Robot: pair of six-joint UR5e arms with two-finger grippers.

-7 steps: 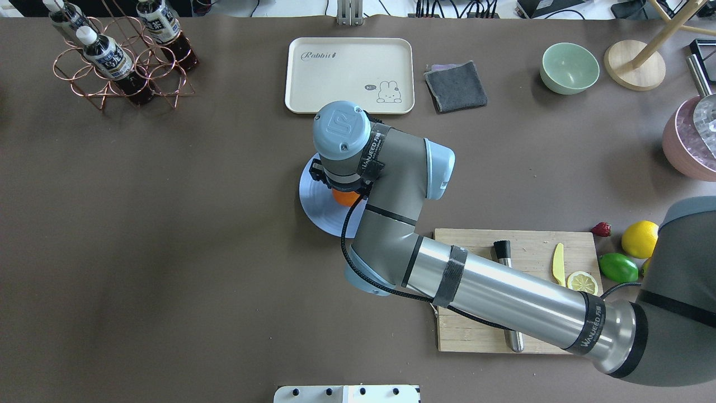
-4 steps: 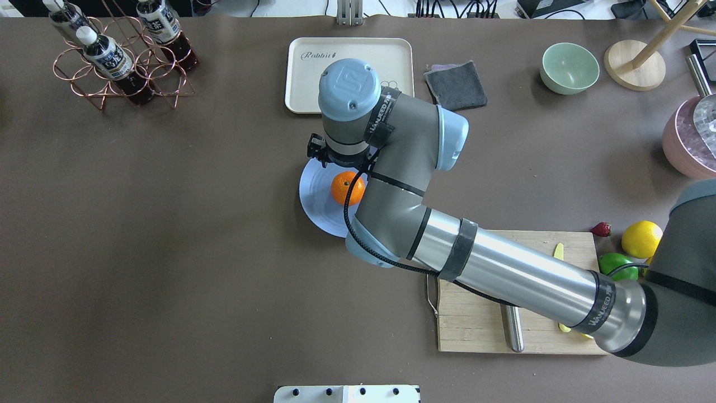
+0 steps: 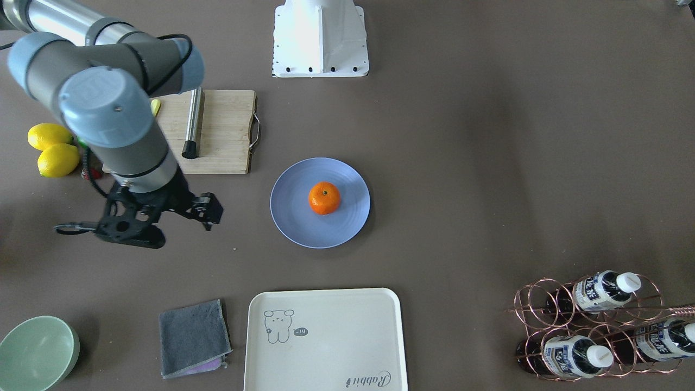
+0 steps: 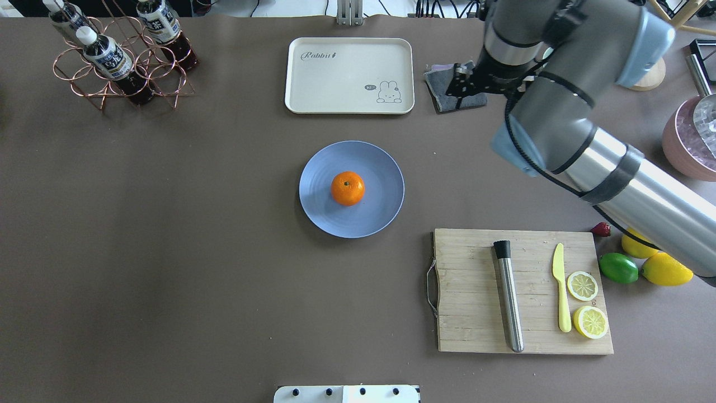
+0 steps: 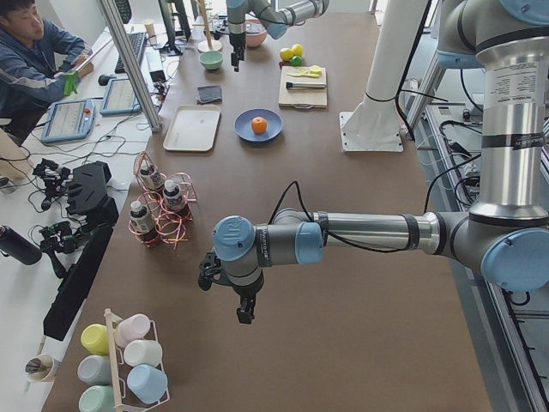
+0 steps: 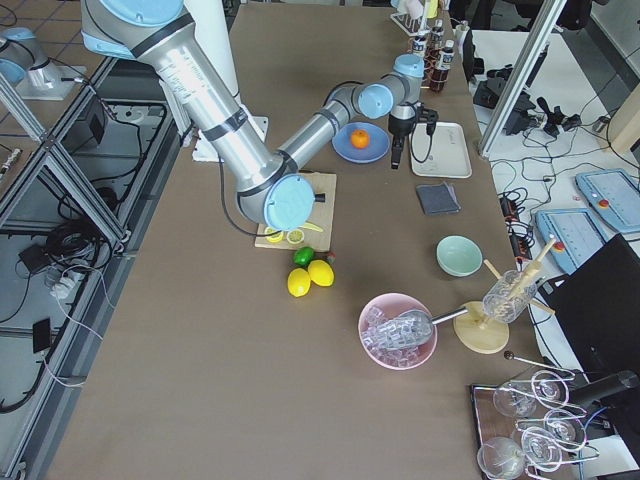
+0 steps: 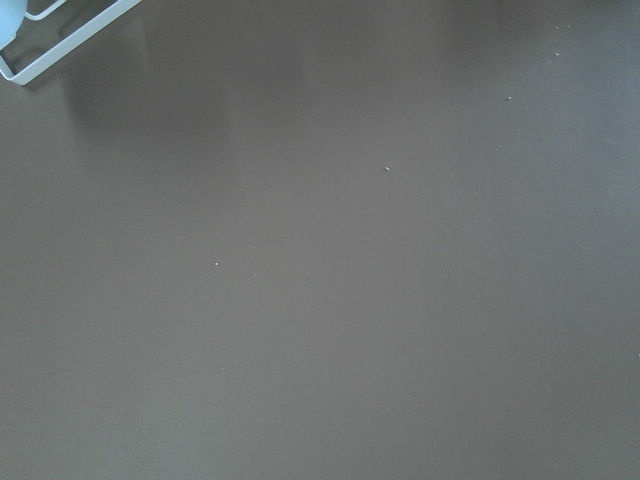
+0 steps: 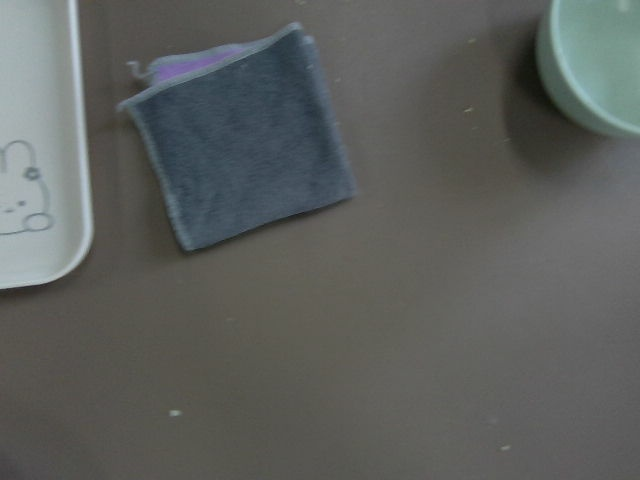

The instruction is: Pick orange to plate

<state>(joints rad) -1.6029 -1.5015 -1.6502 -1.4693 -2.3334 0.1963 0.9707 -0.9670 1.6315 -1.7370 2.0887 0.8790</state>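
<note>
The orange (image 4: 347,188) rests alone near the middle of the pale blue plate (image 4: 386,168), also seen in the front view as orange (image 3: 324,197) on plate (image 3: 293,222). My right gripper (image 4: 460,88) hangs open and empty well away from the plate, above the grey cloth (image 8: 240,140); its wrist view shows only cloth, tray corner and bowl. The left gripper (image 5: 244,311) hovers over bare table at the far left end, empty but seen only from the side, so I cannot tell whether it is open or closed.
A cream tray (image 4: 349,75) lies behind the plate, a green bowl (image 3: 35,353) beside the cloth. A cutting board (image 4: 475,291) holds a muddler, knife and lemon halves, with lemons (image 3: 54,158) and a lime (image 4: 618,267) alongside. A bottle rack (image 4: 117,56) stands back left.
My right gripper let go of the orange, rose off the plate and swung to the back right over the cloth. The orange stayed on the plate.
</note>
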